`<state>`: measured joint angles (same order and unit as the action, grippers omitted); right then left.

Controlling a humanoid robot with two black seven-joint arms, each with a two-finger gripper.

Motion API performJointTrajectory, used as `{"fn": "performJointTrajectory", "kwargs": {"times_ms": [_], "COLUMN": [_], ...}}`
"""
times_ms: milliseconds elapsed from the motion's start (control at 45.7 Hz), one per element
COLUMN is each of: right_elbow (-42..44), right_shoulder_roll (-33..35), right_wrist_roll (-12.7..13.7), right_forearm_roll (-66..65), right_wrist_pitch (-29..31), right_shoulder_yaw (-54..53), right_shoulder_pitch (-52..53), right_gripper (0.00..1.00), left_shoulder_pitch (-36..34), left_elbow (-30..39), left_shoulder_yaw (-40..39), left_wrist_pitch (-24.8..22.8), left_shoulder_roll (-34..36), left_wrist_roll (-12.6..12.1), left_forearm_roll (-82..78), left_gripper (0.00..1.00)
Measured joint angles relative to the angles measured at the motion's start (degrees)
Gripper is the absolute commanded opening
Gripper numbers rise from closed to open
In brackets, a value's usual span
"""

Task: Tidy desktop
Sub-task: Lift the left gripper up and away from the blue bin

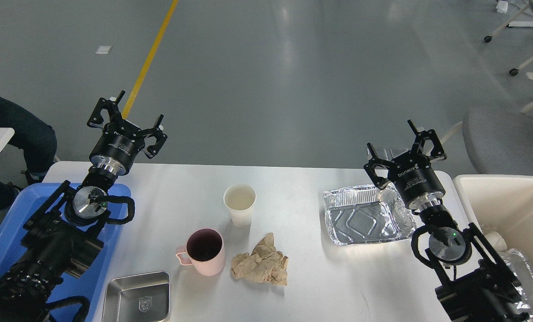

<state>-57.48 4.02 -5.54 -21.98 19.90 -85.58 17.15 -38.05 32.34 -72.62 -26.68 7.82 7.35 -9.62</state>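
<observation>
Desktop counter [293, 188] clutter sits between both raised, empty hands, left hand [130, 117] and right hand [402, 145], fingers apart, seemingly poised to begin sorting.

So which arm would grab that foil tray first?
Probably the right. Its open gripper hovers just behind the foil tray, with the cream bin beside it. The left gripper, also open, sits far across the desktop, above the blue tray.
</observation>
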Motion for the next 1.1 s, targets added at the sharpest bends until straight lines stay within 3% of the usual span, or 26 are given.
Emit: {"fn": "performJointTrajectory", "kwargs": {"times_ms": [88,241,329,460,635,810,898,1051,1095], "right_elbow": [0.00,0.00,0.00,0.00,0.01,0.01,0.00,-0.06,-0.07], "right_shoulder_roll": [-0.05,-0.13,-0.14,-0.15,-0.15,-0.08,-0.06,-0.05,-0.05], "right_wrist_roll": [0.00,0.00,0.00,-0.03,-0.03,-0.02,-0.01,-0.01,-0.01], "right_forearm_roll": [0.00,0.00,0.00,0.01,0.01,0.02,0.01,0.01,0.01], "right_wrist_pitch": [0.04,0.05,0.05,0.05,0.05,0.05,0.05,0.08,0.12], "right_shoulder_yaw": [-0.02,0.03,0.05,0.07,0.05,-0.03,-0.10,-0.20,-0.20], "right_shoulder_pitch": [-0.01,-0.01,-0.01,0.00,0.00,-0.33,-0.35,-0.36,-0.36], "right_gripper": [1.00,1.00,1.00,1.00,1.00,1.00,1.00,1.00,1.00], "left_shoulder_pitch": [0.01,0.30,0.23,-0.70,-3.00,-4.22,-4.77,-5.11,-5.11], "left_elbow": [0.00,0.01,0.00,0.00,-0.05,-0.05,-0.05,0.06,0.37], "left_shoulder_yaw": [0.01,0.07,0.41,2.08,9.01,13.80,16.27,18.35,18.94], "left_wrist_pitch": [-0.01,1.07,1.89,4.86,12.48,16.98,18.99,20.48,20.63], "left_shoulder_roll": [-0.06,-0.37,0.15,0.65,2.51,3.35,3.60,3.88,3.88], "left_wrist_roll": [0.24,3.86,4.53,4.04,1.32,1.62,4.38,15.61,16.97], "left_forearm_roll": [0.00,0.17,-0.05,-0.35,-0.41,-0.86,-4.35,-15.65,-17.31], "left_gripper": [0.97,0.97,0.97,0.97,0.97,0.97,0.97,0.97,0.97]}}
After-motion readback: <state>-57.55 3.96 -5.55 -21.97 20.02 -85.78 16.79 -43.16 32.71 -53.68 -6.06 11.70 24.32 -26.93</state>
